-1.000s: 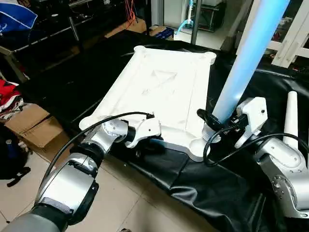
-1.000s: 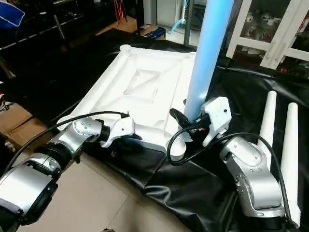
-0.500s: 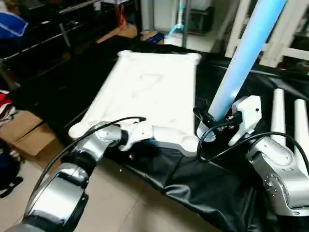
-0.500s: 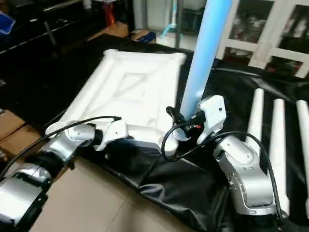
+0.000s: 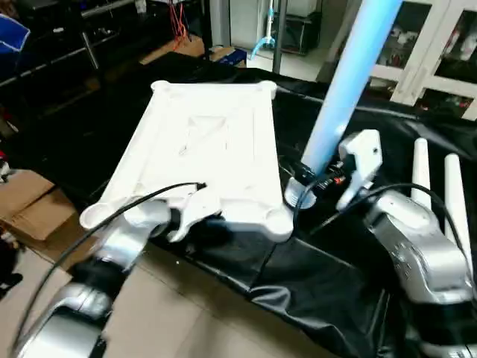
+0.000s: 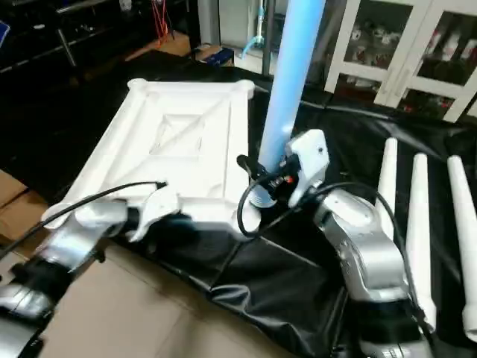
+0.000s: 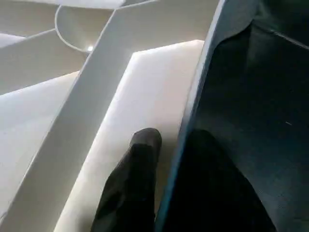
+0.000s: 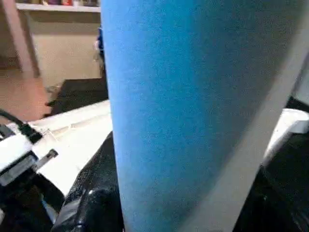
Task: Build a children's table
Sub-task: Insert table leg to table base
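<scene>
Table top (image 5: 216, 142), underside up: left gripper (image 7: 166, 159) pinches its rim. Right gripper (image 6: 262, 173) clamps upright leg (image 6: 287, 82) in corner socket.

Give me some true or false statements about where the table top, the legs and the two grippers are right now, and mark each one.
1. The right gripper is closed around an upright leg standing at a near corner of the table top. True.
2. The table top lies with its ribbed underside facing up. True.
3. The left gripper holds a loose leg. False: its fingers straddle the near rim of the table top, one inside, one outside.
4. Three spare legs lie on the black sheet to the robot's right. True.
5. All four corner sockets already have legs. False: the far corners stand empty, and one leg is upright.
</scene>
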Robot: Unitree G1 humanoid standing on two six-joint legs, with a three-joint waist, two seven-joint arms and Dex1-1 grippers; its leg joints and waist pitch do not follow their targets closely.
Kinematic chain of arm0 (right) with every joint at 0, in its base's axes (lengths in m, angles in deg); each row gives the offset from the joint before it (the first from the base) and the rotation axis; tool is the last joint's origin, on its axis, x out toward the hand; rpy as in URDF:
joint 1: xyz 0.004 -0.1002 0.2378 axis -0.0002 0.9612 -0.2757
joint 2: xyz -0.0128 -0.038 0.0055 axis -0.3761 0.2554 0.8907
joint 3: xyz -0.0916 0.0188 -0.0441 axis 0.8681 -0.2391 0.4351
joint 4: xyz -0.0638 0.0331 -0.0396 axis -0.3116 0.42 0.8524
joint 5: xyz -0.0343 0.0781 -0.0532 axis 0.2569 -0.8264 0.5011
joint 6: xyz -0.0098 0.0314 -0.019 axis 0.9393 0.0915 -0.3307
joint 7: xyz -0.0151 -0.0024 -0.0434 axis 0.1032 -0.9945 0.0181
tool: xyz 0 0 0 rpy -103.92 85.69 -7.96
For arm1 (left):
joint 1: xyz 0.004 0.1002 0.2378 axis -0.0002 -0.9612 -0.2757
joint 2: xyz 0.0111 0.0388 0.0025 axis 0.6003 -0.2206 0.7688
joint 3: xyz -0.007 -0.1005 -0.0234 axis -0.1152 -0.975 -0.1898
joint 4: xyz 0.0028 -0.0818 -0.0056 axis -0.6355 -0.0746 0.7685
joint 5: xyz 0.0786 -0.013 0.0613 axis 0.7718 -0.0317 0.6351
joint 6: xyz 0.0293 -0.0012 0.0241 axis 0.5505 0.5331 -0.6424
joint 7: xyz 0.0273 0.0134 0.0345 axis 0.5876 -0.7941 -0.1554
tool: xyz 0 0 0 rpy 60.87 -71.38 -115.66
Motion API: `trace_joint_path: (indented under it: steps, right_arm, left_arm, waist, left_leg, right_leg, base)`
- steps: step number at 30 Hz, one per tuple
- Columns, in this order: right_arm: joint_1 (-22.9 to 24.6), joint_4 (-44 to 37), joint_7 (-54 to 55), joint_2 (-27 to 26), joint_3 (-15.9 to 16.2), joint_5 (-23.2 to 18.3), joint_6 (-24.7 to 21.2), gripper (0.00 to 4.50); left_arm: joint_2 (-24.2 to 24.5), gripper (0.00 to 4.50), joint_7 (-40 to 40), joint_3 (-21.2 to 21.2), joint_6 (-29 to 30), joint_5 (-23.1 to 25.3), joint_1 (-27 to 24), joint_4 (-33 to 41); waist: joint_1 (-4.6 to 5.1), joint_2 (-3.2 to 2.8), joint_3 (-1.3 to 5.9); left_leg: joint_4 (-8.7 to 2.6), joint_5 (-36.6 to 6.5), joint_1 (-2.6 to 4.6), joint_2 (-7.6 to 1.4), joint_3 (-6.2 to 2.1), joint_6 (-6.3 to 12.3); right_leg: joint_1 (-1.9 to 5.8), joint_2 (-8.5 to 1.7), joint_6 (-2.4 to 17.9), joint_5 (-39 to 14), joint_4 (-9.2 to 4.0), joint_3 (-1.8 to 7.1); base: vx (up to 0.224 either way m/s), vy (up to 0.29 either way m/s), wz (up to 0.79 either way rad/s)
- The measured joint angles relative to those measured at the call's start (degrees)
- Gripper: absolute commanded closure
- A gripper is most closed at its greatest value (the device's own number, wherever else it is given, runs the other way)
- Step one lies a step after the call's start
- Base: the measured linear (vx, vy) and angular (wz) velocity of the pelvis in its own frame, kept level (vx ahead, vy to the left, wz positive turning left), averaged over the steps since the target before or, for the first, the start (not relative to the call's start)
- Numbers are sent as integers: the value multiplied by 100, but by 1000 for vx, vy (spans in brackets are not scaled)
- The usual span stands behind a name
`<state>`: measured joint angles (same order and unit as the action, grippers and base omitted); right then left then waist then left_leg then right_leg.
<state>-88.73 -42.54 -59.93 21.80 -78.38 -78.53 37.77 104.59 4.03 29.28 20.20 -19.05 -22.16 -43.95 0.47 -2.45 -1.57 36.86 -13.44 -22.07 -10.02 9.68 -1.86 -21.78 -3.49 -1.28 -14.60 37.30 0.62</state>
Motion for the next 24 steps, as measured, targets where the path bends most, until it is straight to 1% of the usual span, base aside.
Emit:
trace_joint_path:
  steps: [2, 3, 5, 8, 13, 17, 19, 21, 24]
  right_arm:
    - [-5, 170, -269, -3, 79, -148, -132, 264]
    - [-4, 274, -414, 3, 98, -205, -176, 264]
    - [-15, 512, -580, 2, 105, -284, -209, 264]
    - [-137, 743, -728, -5, 99, -394, -240, 264]
    - [-277, 814, -926, 140, 153, -365, -255, 264]
    - [-329, 814, -1041, 212, 165, -364, -366, 264]
    - [-327, 813, -1075, 320, 267, -296, -369, 264]
    - [-316, 816, -1097, 458, 438, -72, -363, 264]
    - [-290, 832, -1077, 477, 501, 70, -358, 264]
  left_arm:
    - [2, 372, 12, 33, -13, 0, -31, 118]
    - [7, 372, 25, 36, -31, -2, -46, 170]
    - [1, 372, 40, 45, -20, -6, -71, 259]
    - [-54, 372, -14, 72, 76, 11, -18, 248]
    - [-238, 372, -193, 112, 192, 89, 168, 41]
    - [-252, 372, -169, 118, 240, 88, 205, 17]
    - [-260, 372, -162, 142, 244, 87, 230, -2]
    - [-262, 372, -141, 156, 243, 83, 260, -36]
    - [-262, 372, -116, 156, 246, 76, 262, -41]
  waist:
    - [-63, 81, -8]
    - [-78, 115, -16]
    - [-95, 145, -15]
    - [-119, 156, -18]
    - [-205, 167, -18]
    - [-221, 169, -19]
    - [-232, 172, -20]
    - [-237, 179, -18]
    - [-237, 178, -17]
  left_leg:
    - [-3, 0, 1, 0, 1, 0]
    - [-3, 0, 0, -1, 1, 0]
    - [-3, -1, -8, 2, 4, 1]
    - [-3, -1, -9, 9, 11, 2]
    - [-2, 5, -6, 6, 15, 3]
    - [-2, 5, -5, 5, 15, 2]
    - [-2, 5, -6, 5, 15, 2]
    - [-2, 5, -6, 5, 16, 2]
    - [-2, 5, -6, 5, 15, 1]
  right_leg:
    - [0, 0, 0, 0, -3, -1]
    - [-1, 0, 0, 0, -3, -2]
    - [-2, -4, 1, 0, -14, -1]
    - [-3, -13, 1, 0, -14, 1]
    - [-3, -14, 1, 2, -7, 1]
    - [-3, -13, 1, 2, -6, 1]
    - [-3, -13, 1, 2, -7, 1]
    - [-3, -13, 1, 2, -7, 1]
    - [-3, -13, 1, 2, -6, 0]
  base:
    - [0, 0, 0]
    - [0, 0, 0]
    - [0, 0, 0]
    - [0, 0, 0]
    - [0, 0, 0]
    - [0, 0, 0]
    - [0, 0, 0]
    - [0, 0, 0]
    - [0, 0, 0]
